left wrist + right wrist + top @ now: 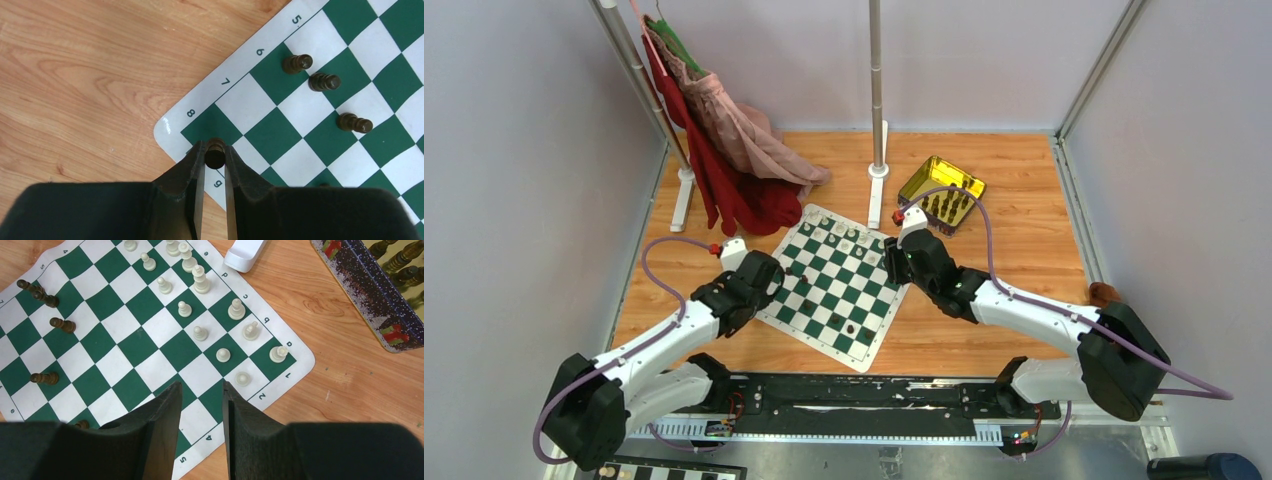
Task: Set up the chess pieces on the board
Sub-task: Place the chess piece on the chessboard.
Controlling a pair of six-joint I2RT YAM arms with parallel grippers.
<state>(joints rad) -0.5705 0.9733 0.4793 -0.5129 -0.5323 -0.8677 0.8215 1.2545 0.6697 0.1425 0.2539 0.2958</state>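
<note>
As the dark piece [215, 156] belongs at the board [247, 95] corner, my left gripper [215, 149] clamps it there, right gripper [201, 385] wide, empty.

Our left arm [664, 345] and right arm [1034, 305] pair white link shells with black joint housings. A purple cable [988, 245] loops along each, tipped by a red plug [715, 248]. Our fingers [187, 172] are matte black wedges.

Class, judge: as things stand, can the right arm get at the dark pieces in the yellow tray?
Probably yes: the right gripper is open and empty, the tray lies close by, open-topped, with nothing between them.
</note>
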